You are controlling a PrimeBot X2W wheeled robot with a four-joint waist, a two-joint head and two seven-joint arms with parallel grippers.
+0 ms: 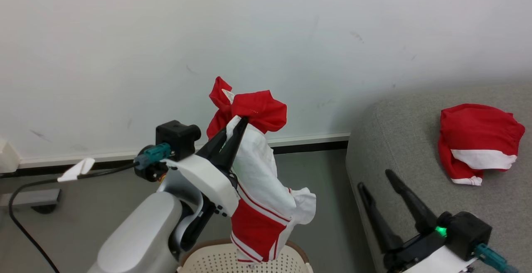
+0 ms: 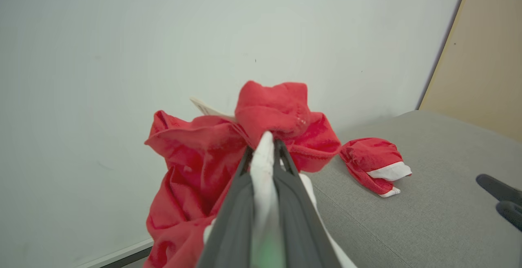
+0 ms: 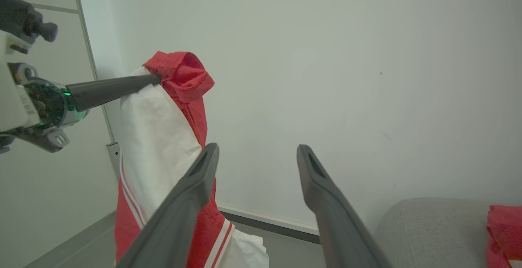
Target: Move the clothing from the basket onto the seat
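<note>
I work in what looks like a bare test room dressed as a living-room corner. The large light grey woven-fabric sofa [image 1: 399, 140], the cream-white perforated plastic laundry basket [image 1: 208, 262] with its brown rim and the soft red garments with white panels [image 1: 478, 134] speak of a home. The plain scuffed white wall [image 1: 124, 36], smooth grey floor [image 1: 328, 190], black cable [image 1: 109, 169] hanging from my left wrist camera and flat beige panel [image 2: 481, 56] speak of a lab.
</note>
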